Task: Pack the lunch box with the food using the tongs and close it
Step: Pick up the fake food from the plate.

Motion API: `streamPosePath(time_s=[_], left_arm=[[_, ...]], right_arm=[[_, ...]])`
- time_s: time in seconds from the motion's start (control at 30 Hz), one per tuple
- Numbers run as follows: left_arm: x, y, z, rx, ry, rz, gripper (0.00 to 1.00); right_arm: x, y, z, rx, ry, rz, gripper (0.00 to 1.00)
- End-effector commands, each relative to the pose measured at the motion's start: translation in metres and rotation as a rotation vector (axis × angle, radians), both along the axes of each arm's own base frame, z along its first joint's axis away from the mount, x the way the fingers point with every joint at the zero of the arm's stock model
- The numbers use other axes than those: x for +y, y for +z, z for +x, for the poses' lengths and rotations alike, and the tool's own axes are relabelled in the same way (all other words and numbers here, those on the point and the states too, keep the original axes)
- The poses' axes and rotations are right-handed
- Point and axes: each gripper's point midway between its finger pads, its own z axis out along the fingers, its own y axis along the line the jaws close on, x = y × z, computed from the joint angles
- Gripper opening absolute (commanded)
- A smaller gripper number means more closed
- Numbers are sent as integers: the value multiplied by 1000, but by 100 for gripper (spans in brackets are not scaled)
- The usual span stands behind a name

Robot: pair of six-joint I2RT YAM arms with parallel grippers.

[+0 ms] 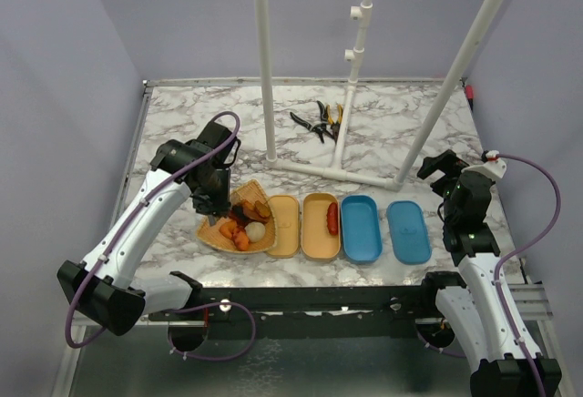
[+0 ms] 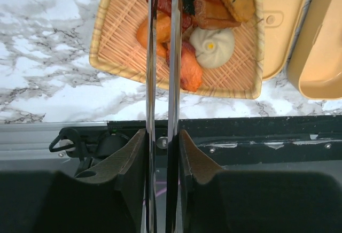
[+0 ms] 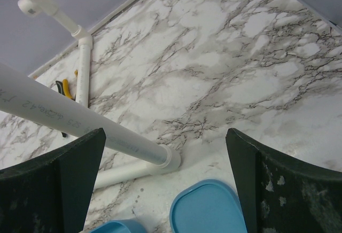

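My left gripper (image 1: 211, 198) (image 2: 163, 137) is shut on the grey metal tongs (image 2: 151, 83), pressing the two arms close together. The arms reach into a woven basket (image 2: 107, 35) (image 1: 211, 235) of food, and their tips sit among the orange piece (image 2: 162, 27) and red pieces. A beige ball (image 2: 214, 46) (image 1: 256, 230) and an orange sausage bit (image 2: 189, 70) lie beside them. The beige lunch box tray (image 1: 319, 233) holds one red sausage (image 1: 332, 218). My right gripper (image 1: 446, 171) (image 3: 165, 179) hangs open and empty above the table's right side.
A beige lid (image 1: 284, 224) lies beside the basket. A blue tray (image 1: 361, 227) and a blue lid (image 1: 408, 230) (image 3: 208, 211) lie to the right. A white pipe frame (image 1: 339, 171) (image 3: 80, 121) stands mid-table. Black-and-yellow pliers (image 1: 321, 122) lie behind it.
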Motion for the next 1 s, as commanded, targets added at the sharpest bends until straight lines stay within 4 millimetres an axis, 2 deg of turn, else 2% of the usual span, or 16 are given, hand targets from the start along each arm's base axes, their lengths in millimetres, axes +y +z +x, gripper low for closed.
streamPosePath(time_s=[0.0, 0.43, 0.67, 0.87, 0.97], left_arm=[[10, 23, 10, -103, 13, 22, 14], [12, 31, 6, -148, -1, 1, 15], [19, 61, 19, -261, 3, 25, 13], [19, 57, 14, -255, -10, 27, 12], [12, 63, 13, -267, -36, -9, 12]], right_arm=[[1, 3, 2, -18, 4, 7, 100], [1, 3, 1, -16, 3, 6, 100], [0, 4, 0, -14, -1, 1, 100], [0, 3, 1, -12, 1, 2, 100], [0, 3, 1, -11, 0, 2, 100]])
